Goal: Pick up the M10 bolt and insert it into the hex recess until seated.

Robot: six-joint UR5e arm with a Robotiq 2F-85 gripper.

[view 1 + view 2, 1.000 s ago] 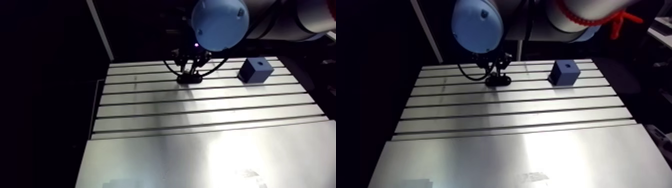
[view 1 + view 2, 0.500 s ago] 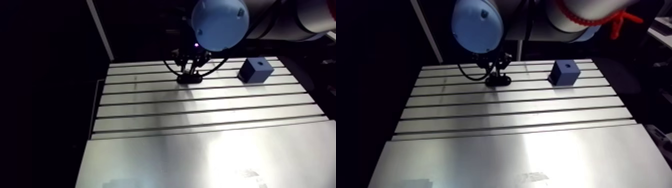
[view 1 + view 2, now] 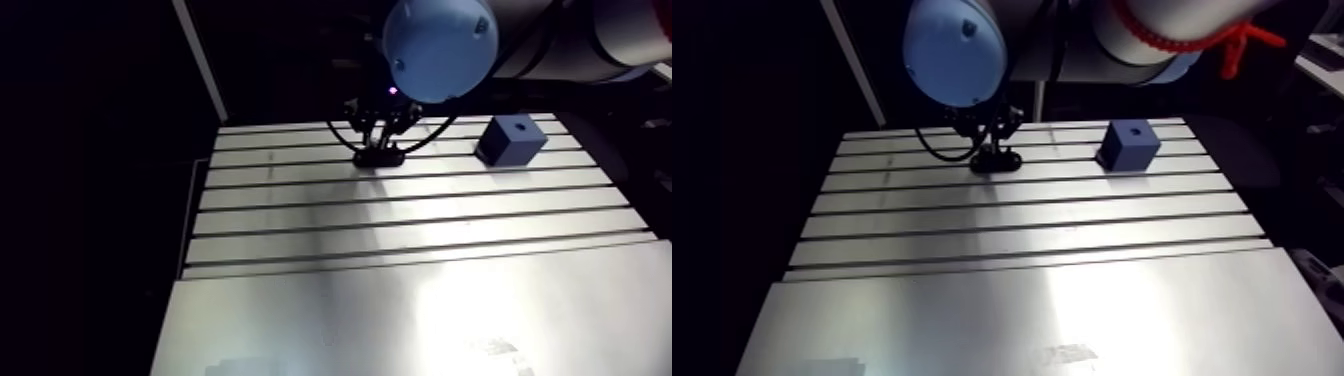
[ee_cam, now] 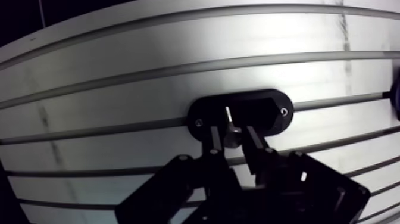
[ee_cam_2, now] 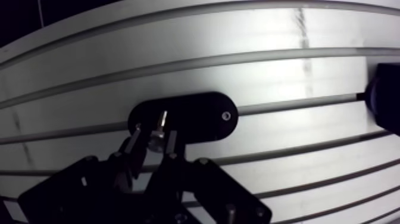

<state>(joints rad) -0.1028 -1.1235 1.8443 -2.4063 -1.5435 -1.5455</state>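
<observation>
Wrist view: bolt (image 4: 231, 132) clamped between the fingers (image 4: 215, 140).

Slotted table (image 3: 400, 300) was aluminium, smooth, with a bright sheen. Black oval holder (image 4: 265, 110) looked like matt plastic; bolt (image 5: 157, 138) was bare, shiny metal; blue block (image 3: 512, 142) was matt and smooth-faced.

Bright glare washes the table's (image 3: 480, 300) near part; everything around lies dark.
</observation>
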